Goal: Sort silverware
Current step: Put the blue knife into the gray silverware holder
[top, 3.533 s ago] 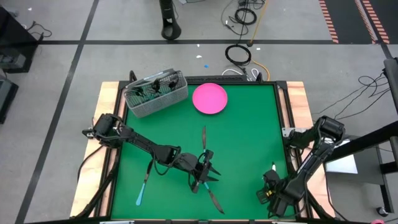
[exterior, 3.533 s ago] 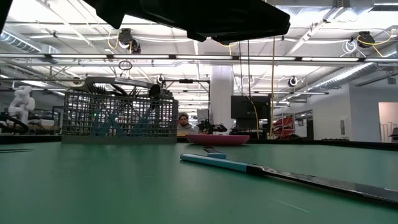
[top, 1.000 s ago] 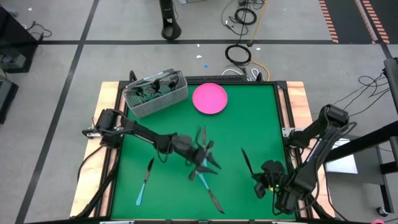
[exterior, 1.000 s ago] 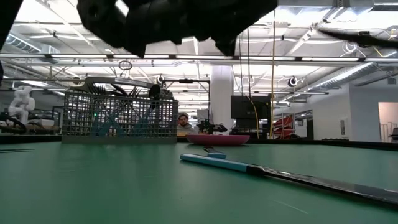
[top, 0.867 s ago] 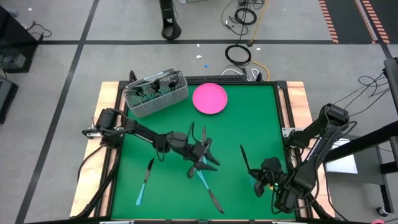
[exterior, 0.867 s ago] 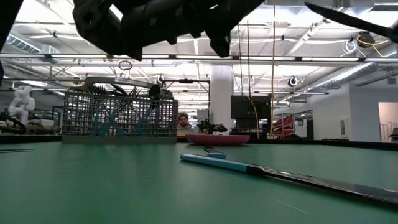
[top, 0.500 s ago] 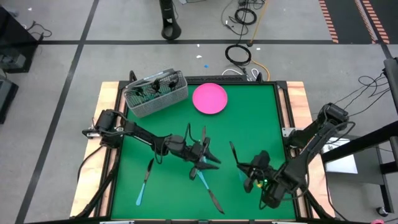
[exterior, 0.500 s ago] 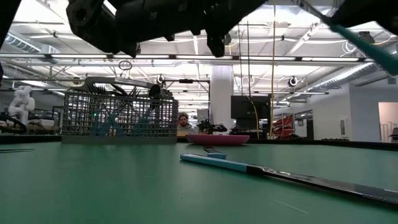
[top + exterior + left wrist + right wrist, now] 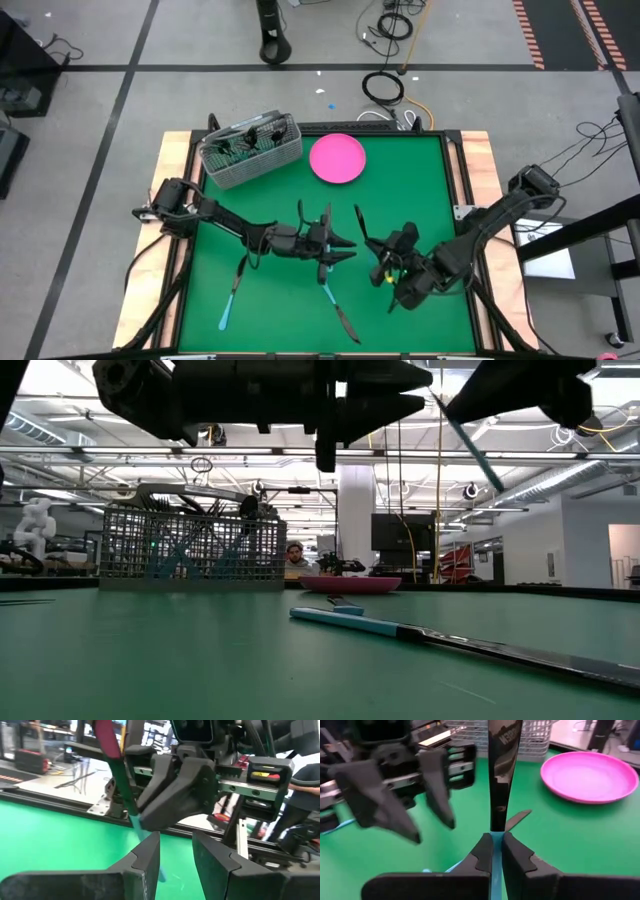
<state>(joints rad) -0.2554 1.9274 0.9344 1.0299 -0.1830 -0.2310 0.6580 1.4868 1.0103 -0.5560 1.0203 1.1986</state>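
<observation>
1. Held knife (image 9: pixel 504 775): blue handle, dark blade. It is pinched by the handle in the right gripper (image 9: pixel 384 262), whose fingers are closed tight on it. The blade points away from the wrist toward the far side, raised off the green table (image 9: pixel 420 180) near mid-table. The high view shows the blade (image 9: pixel 362 228) angled far-left.
2. Left gripper (image 9: pixel 340 247): in the air just left of the right gripper, pointing right toward it. Fingers (image 9: pixel 150 857) are part-open with a gap between them, nothing inside. In the left wrist view the held knife's blue handle shows just beyond that gap, in the other gripper.
3. Silverware loose on the table:
   - blue-handled knife (image 9: pixel 335 306) near the front edge, below the two grippers, blade toward near-right;
   - blue-handled piece (image 9: pixel 231 295) at near-left, lying flat; type cannot tell;
   - dark piece (image 9: pixel 327 217) just beyond the left gripper, toward the plate.
4. Wire-mesh basket (image 9: pixel 250 150): far-left corner, several utensils standing in it; which compartments cannot be told.
5. Pink plate (image 9: pixel 337 158): far side, just right of the basket, apart from it.
6. Low view: the near blue-handled knife (image 9: pixel 350 622) lies flat in the foreground; both arms hang overhead.
</observation>
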